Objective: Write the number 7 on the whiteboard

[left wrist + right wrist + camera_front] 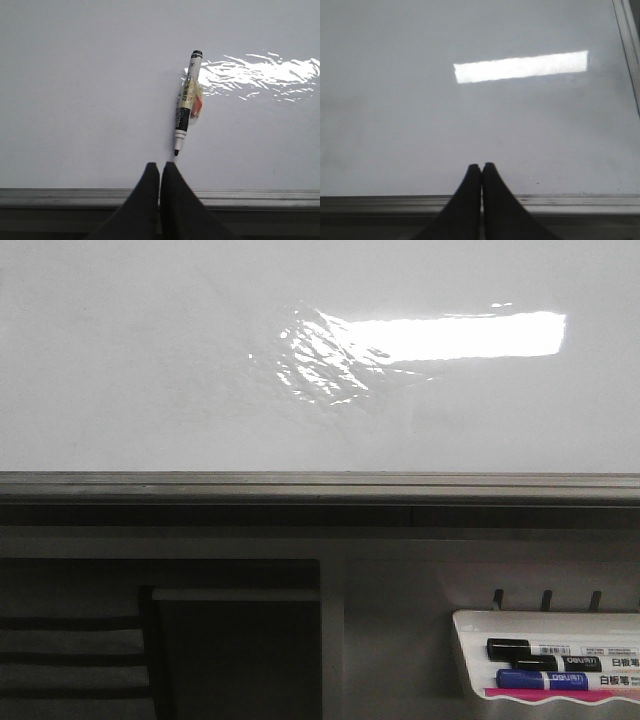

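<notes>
The whiteboard [150, 360] is large, glossy and white, with a bright rectangular glare [460, 337] and a grey edge rail [320, 485]. I see no number 7 on it in any view. In the left wrist view an uncapped black marker [186, 107] lies on the whiteboard [75, 90], its tip pointing toward my left gripper [160, 165], which is shut and empty just short of the tip. My right gripper [481, 166] is shut and empty over the board [395, 125] near its rail. Neither gripper shows in the front view.
A small white marker tray [470, 640] hangs below the rail at the front right, holding a black marker [530, 650] and a blue marker [545, 679]. A dark shelf opening [235, 650] lies below the rail at the left.
</notes>
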Available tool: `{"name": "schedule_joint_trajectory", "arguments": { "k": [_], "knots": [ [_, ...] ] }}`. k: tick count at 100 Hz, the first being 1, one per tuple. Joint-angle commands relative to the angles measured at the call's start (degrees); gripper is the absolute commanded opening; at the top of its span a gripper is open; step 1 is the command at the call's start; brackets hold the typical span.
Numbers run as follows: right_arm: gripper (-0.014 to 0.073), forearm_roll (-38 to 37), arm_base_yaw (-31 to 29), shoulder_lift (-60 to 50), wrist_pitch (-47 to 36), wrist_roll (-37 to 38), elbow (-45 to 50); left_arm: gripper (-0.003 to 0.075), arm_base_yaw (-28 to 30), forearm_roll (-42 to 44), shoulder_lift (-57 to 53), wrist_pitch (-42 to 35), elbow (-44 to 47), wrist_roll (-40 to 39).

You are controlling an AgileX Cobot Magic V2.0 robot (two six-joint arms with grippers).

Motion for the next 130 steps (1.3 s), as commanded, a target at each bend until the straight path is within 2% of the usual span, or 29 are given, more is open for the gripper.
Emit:
{"name": "schedule_joint_trajectory", "arguments": {
  "k": [1, 16, 25, 41, 64, 80, 95, 130],
  "knots": [
    [-0.0071, -0.56, -0.46, -1.06, -4.43, -0.54, 1.66, -0.002, -0.19, -0.53, -1.73, -4.67, 2.12, -0.08],
    [-0.0071, -0.8, -0.46, -1.06, -3.75, -0.65, 1.37, -0.002, -0.19, -3.02, -1.73, -4.86, 1.72, -0.72],
    [-0.0071, -0.8, -0.46, -1.06, -0.09, -0.65, -1.26, -0.002, -0.19, -6.86, -1.73, -4.74, 0.11, -0.85],
    [-0.0071, -0.8, -0.46, -0.32, 6.72, -0.65, -8.26, -0.002, -0.19, -6.76, -0.64, -1.74, -6.67, -0.85],
    [-0.0071, -1.04, -0.46, 7.69, 18.93, -0.65, -22.81, -0.002, -0.19, -5.21, 8.08, 7.23, -20.07, -0.75],
    [-0.0071, -1.41, -0.46, 16.05, 25.9, -1.42, -31.35, -0.002, -0.19, -2.23, 17.07, 17.11, -29.32, 0.0],
    [-0.0071, -1.53, -0.46, 21.98, 27.15, -1.42, -36.06, -0.002, -0.19, -1.05, 23.47, 21.7, -34.52, 1.13],
    [-0.0071, -1.01, -0.46, 24.7, 25.53, -1.42, -36.29, -0.002, -0.19, -1.4, 26.44, 21.22, -34.67, 0.81]
  ]
}}
